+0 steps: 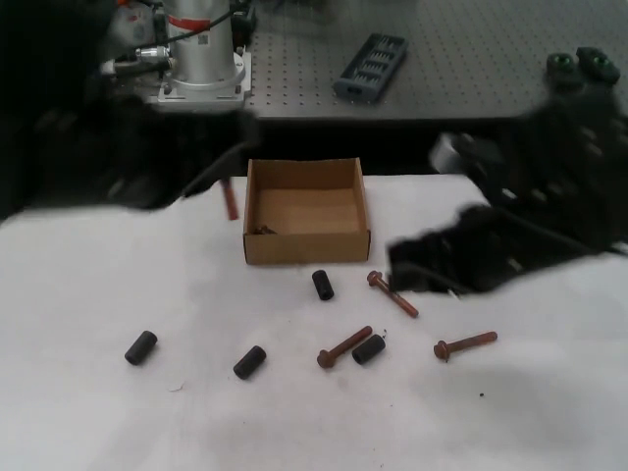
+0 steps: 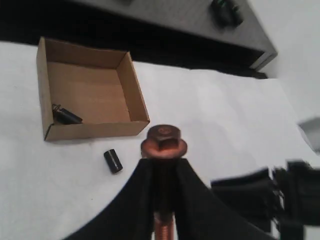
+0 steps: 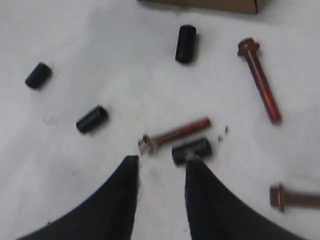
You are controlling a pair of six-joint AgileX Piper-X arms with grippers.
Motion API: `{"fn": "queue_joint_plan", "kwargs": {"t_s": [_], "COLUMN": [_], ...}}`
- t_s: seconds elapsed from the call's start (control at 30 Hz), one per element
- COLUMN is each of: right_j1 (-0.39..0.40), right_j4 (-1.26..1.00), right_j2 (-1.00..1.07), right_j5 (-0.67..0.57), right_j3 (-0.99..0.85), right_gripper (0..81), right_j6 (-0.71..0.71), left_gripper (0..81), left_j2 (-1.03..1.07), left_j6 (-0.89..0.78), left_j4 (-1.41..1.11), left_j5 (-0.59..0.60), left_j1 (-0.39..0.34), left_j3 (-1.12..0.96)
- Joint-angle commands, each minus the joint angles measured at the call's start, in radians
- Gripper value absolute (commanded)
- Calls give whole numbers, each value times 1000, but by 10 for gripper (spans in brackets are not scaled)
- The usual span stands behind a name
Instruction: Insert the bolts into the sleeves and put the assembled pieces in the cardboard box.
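Left claw point(image 2: 163, 167) is clenched tight on a bolt point(image 2: 164, 141), and the bolt's head pokes out past the claw's black fingers point(image 2: 135, 195). From up high, this held bolt shows just beside the left wall of the cardboard box point(image 1: 306, 247). Right claw point(image 3: 161, 162) is spread apart with nothing in it, and it hangs over the big white sheet point(image 1: 78, 285) that covers the bench. The cardboard box sits on the sheet toward the back, and its top is open. Three more bolts lie loose on the sheet in front of the box. One point(image 1: 392, 293) is near the box's right front corner. One point(image 1: 344, 346) is closer to the front. One point(image 1: 466, 344) is off to the right. Four little black sleeves lie on the sheet too. One point(image 1: 323, 285) is just in front of the box. One point(image 1: 369, 348) is just beside the middle bolt, and the right claw's tips are well above the sheet. Two more point(image 1: 249, 362) point(image 1: 140, 347) lie farther left, well apart from each other. A small dark piece point(image 2: 66, 115) lies inside the box against a wall, and I cannot tell what it is.
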Motion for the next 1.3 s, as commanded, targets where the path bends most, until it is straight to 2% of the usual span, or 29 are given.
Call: {"fn": "queue_joint_plan", "kwargs": {"t_s": [0.0,0.17,0.37,0.47,0.7,0.87,1.0,1.27], "right_j1": [3,5,47,76,131,136,136,145], "right_j4": [47,153,183,191,288,349,397,462], "right_j2": [106,245,360,416,543,611,647,680], "right_j5": [18,109,169,183,267,311,366,390], "right_j3": [-165,-331,-437,-494,-661,-779,-822,-819], "right_gripper": [253,253,278,325,310,310,310,303], "right_j6": [-61,-139,-191,-186,-182,-184,-189,-183], "left_gripper": [0,0,0,0,0,0,0,0], "left_j2": [-92,-260,-292,-292,-338,-414,-481,-601], "left_j6": [3,3,3,3,5,5,5,10], "left_j4": [-133,-269,-392,-430,-457,-449,-397,-231], "left_j5": [2,13,126,130,132,132,130,127], "left_j1": [-1,-1,-1,-1,12,16,16,16], "left_j3": [144,369,487,495,495,495,495,495]}}
